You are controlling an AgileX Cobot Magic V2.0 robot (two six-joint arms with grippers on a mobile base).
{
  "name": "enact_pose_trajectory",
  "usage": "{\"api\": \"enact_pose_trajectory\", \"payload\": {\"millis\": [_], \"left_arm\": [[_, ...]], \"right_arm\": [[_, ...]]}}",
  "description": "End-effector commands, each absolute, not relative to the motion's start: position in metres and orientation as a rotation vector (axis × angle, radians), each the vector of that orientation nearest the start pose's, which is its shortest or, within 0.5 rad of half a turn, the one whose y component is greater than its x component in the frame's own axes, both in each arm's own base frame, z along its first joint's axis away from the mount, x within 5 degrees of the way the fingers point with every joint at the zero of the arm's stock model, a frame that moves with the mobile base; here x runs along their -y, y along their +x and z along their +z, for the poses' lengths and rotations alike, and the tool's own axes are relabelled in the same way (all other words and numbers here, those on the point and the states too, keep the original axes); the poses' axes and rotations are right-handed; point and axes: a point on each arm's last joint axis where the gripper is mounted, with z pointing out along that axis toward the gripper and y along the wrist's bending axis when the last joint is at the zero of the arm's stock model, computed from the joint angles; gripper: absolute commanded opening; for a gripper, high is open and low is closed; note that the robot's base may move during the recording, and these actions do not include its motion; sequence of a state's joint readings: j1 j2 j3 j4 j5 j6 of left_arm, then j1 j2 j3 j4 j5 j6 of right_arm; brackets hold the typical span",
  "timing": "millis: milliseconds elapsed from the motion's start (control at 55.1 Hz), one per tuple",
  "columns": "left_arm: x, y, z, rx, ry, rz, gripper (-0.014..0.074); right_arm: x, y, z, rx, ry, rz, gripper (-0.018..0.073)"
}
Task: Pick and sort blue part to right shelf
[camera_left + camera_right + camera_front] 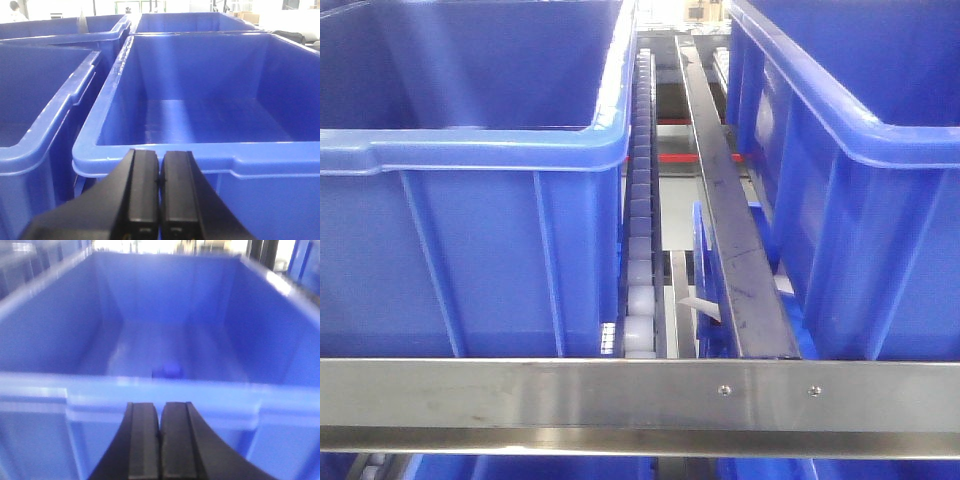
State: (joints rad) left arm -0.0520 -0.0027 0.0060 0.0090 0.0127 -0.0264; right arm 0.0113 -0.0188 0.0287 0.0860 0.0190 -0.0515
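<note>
A small blue part [167, 368] lies on the floor of a large blue bin [150, 390], near its front wall, in the blurred right wrist view. My right gripper [160, 412] is shut and empty, just outside that bin's front rim. My left gripper [160, 162] is also shut with nothing in it, in front of the rim of another blue bin [150, 155] whose inside shows nothing. In the front view the shelf shows its flat steel front bar [640, 400], a pale roller track [638, 250] and two blue bins [470, 240] [860, 200]. Neither gripper appears there.
More blue bins stand to the left [40, 100] and behind [190, 22] in the left wrist view. A dark steel rail [730, 220] runs back between the two bins in the front view, with a flat blue piece [705, 290] and a white tag [700, 305] beside it.
</note>
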Motion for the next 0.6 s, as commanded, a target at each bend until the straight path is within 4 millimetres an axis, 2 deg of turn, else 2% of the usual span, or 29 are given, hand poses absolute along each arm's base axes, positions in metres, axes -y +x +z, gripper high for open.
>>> {"api": "enact_pose_trajectory", "payload": {"millis": [0,580], "left_arm": [[0.0028,0.0548,0.2094,-1.419,0.014,-0.066,0.0122],[0.0028,0.0548,0.2094,-1.419,0.014,-0.066,0.0122]], "right_arm": [[0.0002,0.0537,0.2156,-1.386,0.019,0.027,0.0059],[0.0000,0.0540,0.2139,-1.405,0.018,0.028,0.0059]]}}
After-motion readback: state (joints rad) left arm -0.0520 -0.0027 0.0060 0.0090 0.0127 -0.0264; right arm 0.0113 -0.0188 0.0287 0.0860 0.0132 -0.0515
